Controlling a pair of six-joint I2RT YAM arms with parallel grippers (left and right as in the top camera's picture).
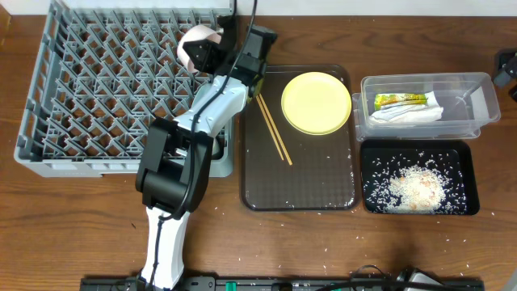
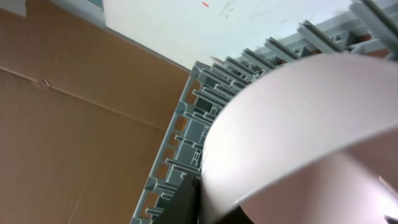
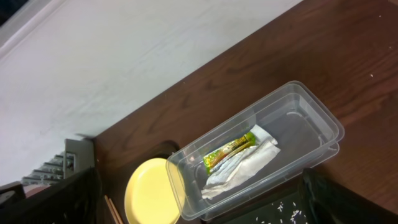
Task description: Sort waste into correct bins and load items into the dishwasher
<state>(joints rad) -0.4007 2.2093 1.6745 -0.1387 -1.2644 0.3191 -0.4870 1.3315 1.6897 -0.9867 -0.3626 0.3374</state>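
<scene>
The left gripper [image 1: 210, 55] is clamped on the white bowl [image 1: 194, 45], holding it by the rim and tipped on edge above the far right corner of the grey dish rack [image 1: 105, 97]. I can't tell whether the bowl touches the pegs. From the left wrist the bowl's pale curved side fills the lower right of the view, with the rack's latticed wall running behind it.

The right gripper [image 3: 200, 186] hangs off at the right end of the table, holding nothing. Its dark fingers [image 3: 56, 202] are spread wide at the bottom corners of its own view.

Just right of the rack sits the dark brown serving tray [image 1: 299, 190]. The yellow plate [image 1: 316, 103] is on its far right part and the chopsticks [image 1: 274, 129] lie side by side on its left.

Further right, the clear tub [image 1: 485, 97] holds the green-and-yellow wrapper [image 1: 399, 100] and crumpled white paper [image 1: 412, 115]. Just in front of the tub, the black tray [image 1: 467, 162] holds a heap of rice [image 1: 416, 187], with loose grains scattered around the heap.
</scene>
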